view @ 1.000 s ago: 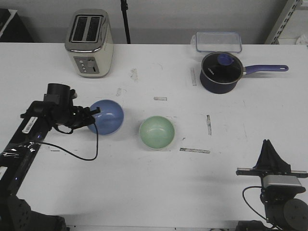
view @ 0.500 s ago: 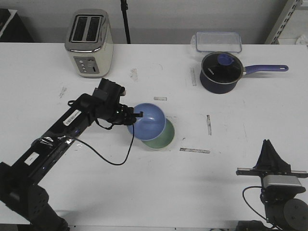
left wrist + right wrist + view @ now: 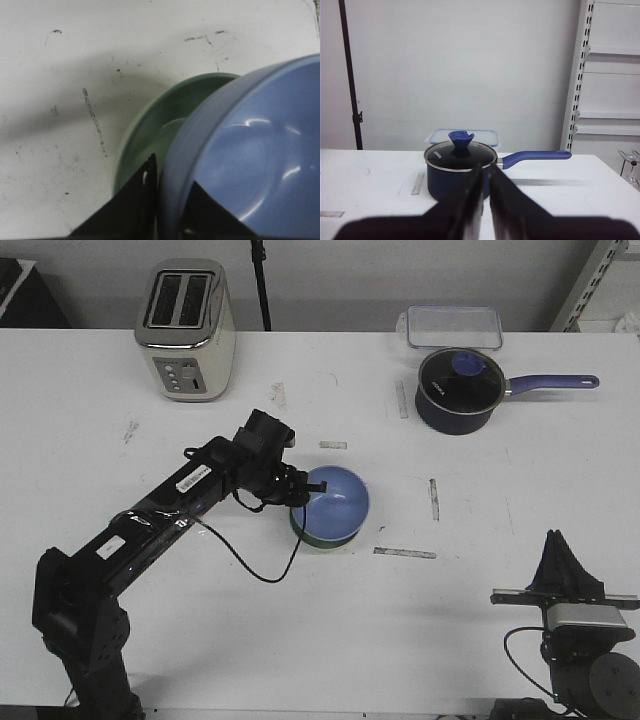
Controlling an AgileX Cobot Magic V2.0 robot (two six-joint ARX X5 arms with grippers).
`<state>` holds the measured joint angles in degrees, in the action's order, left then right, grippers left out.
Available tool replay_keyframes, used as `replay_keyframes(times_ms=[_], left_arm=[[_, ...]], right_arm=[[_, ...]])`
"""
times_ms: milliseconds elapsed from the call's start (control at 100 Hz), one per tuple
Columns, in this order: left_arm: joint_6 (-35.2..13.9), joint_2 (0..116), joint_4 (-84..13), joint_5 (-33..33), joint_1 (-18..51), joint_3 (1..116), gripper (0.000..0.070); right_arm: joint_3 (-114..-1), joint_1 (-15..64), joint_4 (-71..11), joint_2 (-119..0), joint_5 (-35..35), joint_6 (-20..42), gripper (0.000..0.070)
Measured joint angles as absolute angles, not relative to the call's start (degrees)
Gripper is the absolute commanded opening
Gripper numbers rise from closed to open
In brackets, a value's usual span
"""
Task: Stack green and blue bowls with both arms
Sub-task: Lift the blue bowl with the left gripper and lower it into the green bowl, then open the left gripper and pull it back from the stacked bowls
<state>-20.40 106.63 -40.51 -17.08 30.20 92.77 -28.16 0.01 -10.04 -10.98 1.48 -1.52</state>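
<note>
Blue bowl (image 3: 337, 503) is held by its rim in the clamped left gripper (image 3: 306, 489), directly over the green bowl (image 3: 310, 534).

If released off-centre, it could be left tilted or slid off. That offset is shown in the front and left wrist views. The right gripper (image 3: 484, 200), parked, is seen nearly closed and empty.

Front view: the blue bowl (image 3: 336, 502) covers most of the green bowl (image 3: 303, 530); only a rim sliver shows at 7 o'clock. Left wrist view: the blue bowl is cut off at 3 and 6 o'clock; the fingers (image 3: 131, 207) appear blurred.
</note>
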Motion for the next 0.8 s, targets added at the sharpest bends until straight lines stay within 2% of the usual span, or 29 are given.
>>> replay_keyframes(times_ms=[230, 380, 490, 580, 760, 800], left_arm=[[-20.49, 106.78, -40.42, -17.10, 30.63, 92.77, 0.0006], [-20.49, 106.78, -40.12, -17.41, 30.63, 92.77, 0.0091], [-20.49, 106.78, -39.42, -18.63, 30.63, 92.77, 0.0102], [-20.47, 106.78, -39.38, -19.64, 30.63, 92.77, 0.0170], [-20.47, 106.78, -39.38, -19.70, 30.63, 92.77, 0.0181], [-20.47, 106.78, -39.40, -19.70, 30.63, 92.77, 0.0205]], right_arm=[[-28.16, 0.01, -10.07, -10.98, 1.48, -1.52, 0.0014], [-28.16, 0.01, -10.04, -10.98, 1.50, -1.52, 0.0014], [-28.16, 0.01, -10.07, -10.98, 1.48, -1.52, 0.0014], [-28.16, 0.01, -10.04, -10.98, 1.48, -1.52, 0.0014], [-28.16, 0.01, -10.07, -10.98, 1.48, -1.52, 0.0014], [-28.16, 0.01, -10.04, -10.98, 1.48, -1.52, 0.0014]])
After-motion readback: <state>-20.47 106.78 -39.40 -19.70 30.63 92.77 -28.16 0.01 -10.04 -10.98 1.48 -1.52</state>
